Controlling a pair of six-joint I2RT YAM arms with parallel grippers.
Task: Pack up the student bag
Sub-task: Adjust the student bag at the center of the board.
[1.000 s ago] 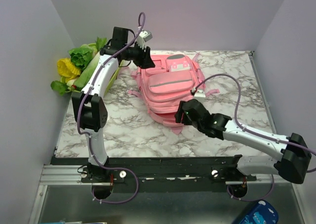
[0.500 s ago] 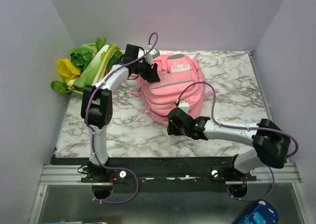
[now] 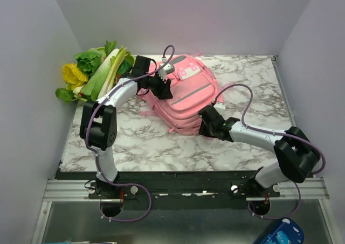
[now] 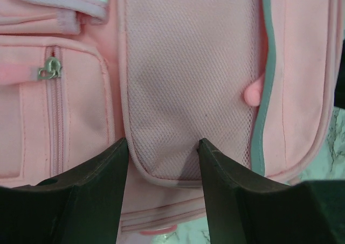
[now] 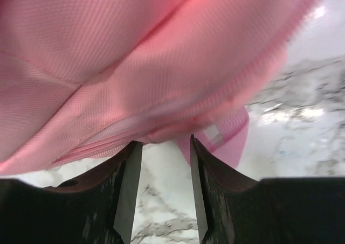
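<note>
**Asker:** Where is the student bag (image 3: 186, 93)?

**Me:** It lies on the marble table (image 3: 135, 139), toward the back, front pockets up, between my two arms. Leafy vegetables (image 3: 91, 71) are heaped past its left side.

**Asker:** And your left claw?

**Me:** My left claw (image 4: 163, 152) is spread, one finger at the edge of the bag's mesh panel (image 4: 188, 82), the other over the panel itself. From my wrist I see a zipper pull (image 4: 49, 70) to one side and grey trim (image 4: 264, 93) to the other. My own fingers hide the contact, so I cannot tell whether my pads press the fabric. From above, the wrist covers the tips altogether.

**Asker:** The right?

**Me:** My right claw (image 5: 164, 147) sits at the bag's near edge, low by the tabletop. Its fingers stand slightly apart with marble showing in the gap, and I see nothing pinched. That wrist picture is blurred, and the bag fills its upper part, cut off at the borders. A pink tab (image 5: 215, 136) with a pale label hangs by one fingertip. Touching or not, I cannot say.
</note>
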